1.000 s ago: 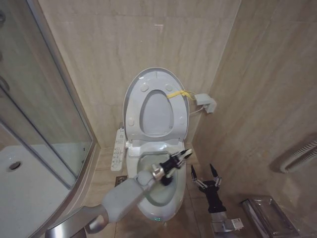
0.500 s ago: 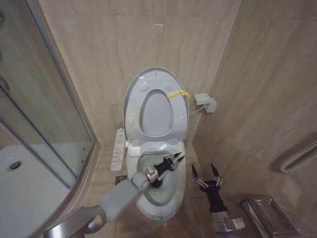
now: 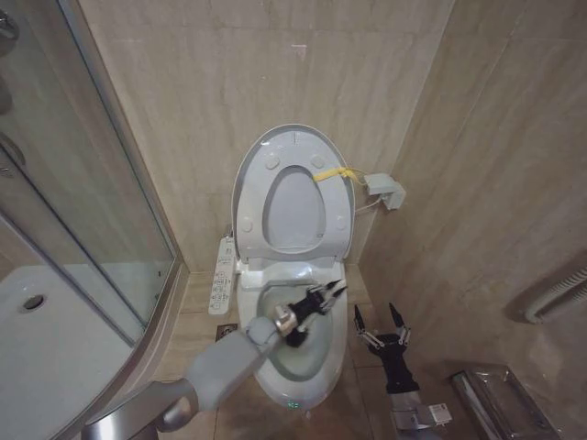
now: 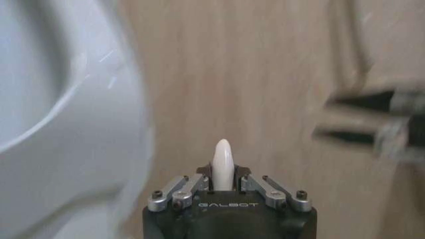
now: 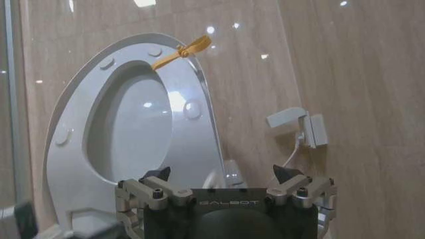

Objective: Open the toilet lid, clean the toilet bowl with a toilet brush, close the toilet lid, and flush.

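The toilet lid (image 3: 292,137) stands raised against the wall with the seat ring (image 3: 249,211) leaning on it; a yellow strip (image 3: 332,173) hangs at its edge. Below lies the open toilet bowl (image 3: 332,362). My left gripper (image 3: 319,299) hangs over the bowl, shut on the toilet brush's pale handle (image 3: 336,287), whose dark lower end (image 3: 294,336) reaches down inside. In the left wrist view the handle tip (image 4: 222,157) pokes out of the left gripper (image 4: 223,172), beside the bowl's rim (image 4: 79,129). My right gripper (image 3: 381,320) waits open, right of the toilet, facing the lid (image 5: 79,89).
A long white button panel (image 3: 223,275) sits left of the bowl. The glass shower wall (image 3: 83,202) and white shower tray (image 3: 46,348) are at the left. A small white wall box (image 3: 387,191) is right of the lid, and a clear box (image 3: 500,394) lies on the floor.
My left gripper with the brush has shifted slightly left and lower over the bowl. The camera has moved a little. The right arm has stayed put.
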`<state>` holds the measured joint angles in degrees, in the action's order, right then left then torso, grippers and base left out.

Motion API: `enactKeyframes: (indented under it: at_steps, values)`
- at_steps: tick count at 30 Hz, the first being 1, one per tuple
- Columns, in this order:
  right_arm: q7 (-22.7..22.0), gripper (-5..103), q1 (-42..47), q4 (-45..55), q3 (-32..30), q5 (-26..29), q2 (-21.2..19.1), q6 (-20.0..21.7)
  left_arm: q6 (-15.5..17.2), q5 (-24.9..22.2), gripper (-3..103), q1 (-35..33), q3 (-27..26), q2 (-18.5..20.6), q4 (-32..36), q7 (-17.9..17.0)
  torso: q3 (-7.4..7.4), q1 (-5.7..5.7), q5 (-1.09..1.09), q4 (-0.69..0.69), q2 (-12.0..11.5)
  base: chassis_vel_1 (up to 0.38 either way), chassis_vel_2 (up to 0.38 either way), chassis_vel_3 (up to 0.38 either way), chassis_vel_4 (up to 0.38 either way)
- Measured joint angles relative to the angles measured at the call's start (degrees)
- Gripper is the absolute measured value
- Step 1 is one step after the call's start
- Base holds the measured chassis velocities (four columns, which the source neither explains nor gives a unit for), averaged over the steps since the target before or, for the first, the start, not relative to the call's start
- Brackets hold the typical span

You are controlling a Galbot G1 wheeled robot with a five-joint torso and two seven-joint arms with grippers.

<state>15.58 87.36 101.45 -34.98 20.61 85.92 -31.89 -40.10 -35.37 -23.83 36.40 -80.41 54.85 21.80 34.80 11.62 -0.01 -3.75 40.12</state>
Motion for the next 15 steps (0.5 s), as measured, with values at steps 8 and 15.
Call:
enactKeyframes:
  at_steps: [8, 15]
  values:
    - [0.03, 100, 0.49, 0.66, -0.08, -0.05, -0.62, -0.04, -1.54, 1.85, 22, -0.36, 0.37, 0.28, -7.57, 0.77, 0.01, 0.01, 0.04, 0.12, -0.01, 0.0, 0.0, 0.0, 0.0]
    - [0.0, 100, 0.42, 0.66, -0.29, 0.0, -0.35, -0.03, -0.06, 0.16, 22, -0.01, 1.5, 0.03, -0.5, -0.24, 0.0, 0.0, 0.03, 0.0, 0.0, 0.0, 0.0, 0.0, 0.0]
